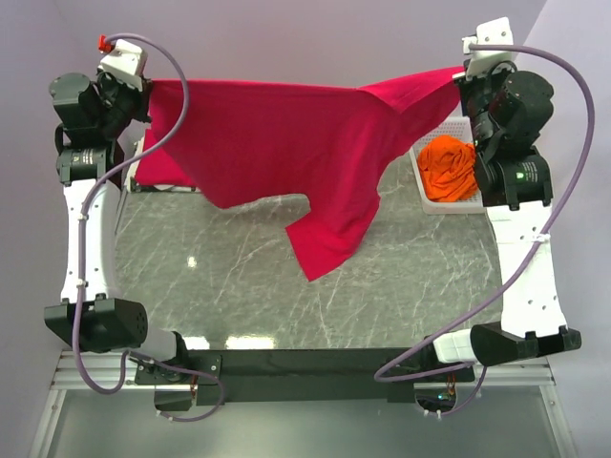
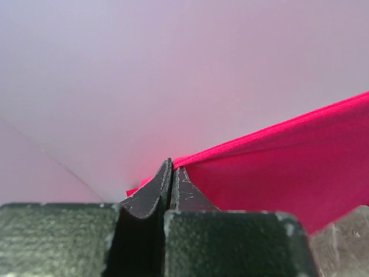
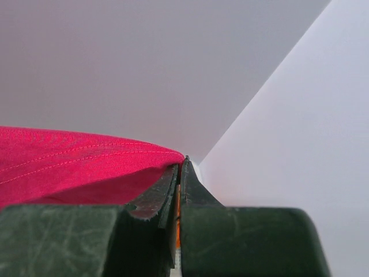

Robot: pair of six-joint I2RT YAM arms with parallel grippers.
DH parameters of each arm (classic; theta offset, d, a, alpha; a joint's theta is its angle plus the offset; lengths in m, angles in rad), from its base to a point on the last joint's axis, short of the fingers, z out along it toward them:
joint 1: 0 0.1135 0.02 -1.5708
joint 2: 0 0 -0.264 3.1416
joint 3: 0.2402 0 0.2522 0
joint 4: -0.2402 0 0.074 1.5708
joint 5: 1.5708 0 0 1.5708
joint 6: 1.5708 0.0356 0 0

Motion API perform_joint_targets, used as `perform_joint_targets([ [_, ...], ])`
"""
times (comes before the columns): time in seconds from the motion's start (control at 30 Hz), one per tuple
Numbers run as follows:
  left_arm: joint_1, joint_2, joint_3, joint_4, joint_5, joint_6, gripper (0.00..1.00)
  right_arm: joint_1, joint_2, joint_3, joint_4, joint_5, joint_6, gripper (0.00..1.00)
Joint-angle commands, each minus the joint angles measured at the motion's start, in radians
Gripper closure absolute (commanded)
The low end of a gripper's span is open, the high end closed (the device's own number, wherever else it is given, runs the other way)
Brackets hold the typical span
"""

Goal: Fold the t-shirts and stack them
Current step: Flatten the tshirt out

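On the top camera the stretched crimson t-shirt [image 1: 286,134] hides the far strip of the table [image 1: 239,286]. The red cloth [image 1: 158,172] under its left end is mostly covered, so I can't tell whether that is a sleeve or perhaps another shirt. The right arm [image 1: 511,143] blocks part of the white basket [image 1: 451,205] and the orange t-shirt [image 1: 449,167] inside, and both wrist views cut the crimson shirt off at the frame edge.

A robotics lab cell: two arms [image 1: 81,239] bolted to a rail [image 1: 315,364] at a marble-patterned desk [image 1: 239,277], looped cables [image 1: 184,81], bare lilac walls [image 1: 305,38] all round.
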Motion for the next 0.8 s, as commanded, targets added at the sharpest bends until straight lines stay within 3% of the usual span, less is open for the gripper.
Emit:
perform_joint_targets([
  [0.0,0.011,-0.05,0.062,0.039,-0.053,-0.004,0.99,-0.019,-0.045,0.084,0.105,0.079,-0.054,1.0],
  [0.23,0.011,-0.19,-0.008,0.042,-0.025,-0.004,0.99,-0.017,-0.121,0.131,0.113,0.093,-0.058,1.0],
  [0.37,0.011,-0.195,-0.006,0.033,-0.016,-0.023,0.99,-0.017,-0.126,0.096,0.136,0.094,-0.068,1.0],
  [0.77,-0.023,0.101,0.123,0.033,0.016,-0.089,0.99,-0.019,0.136,0.065,0.234,0.068,-0.028,1.0],
])
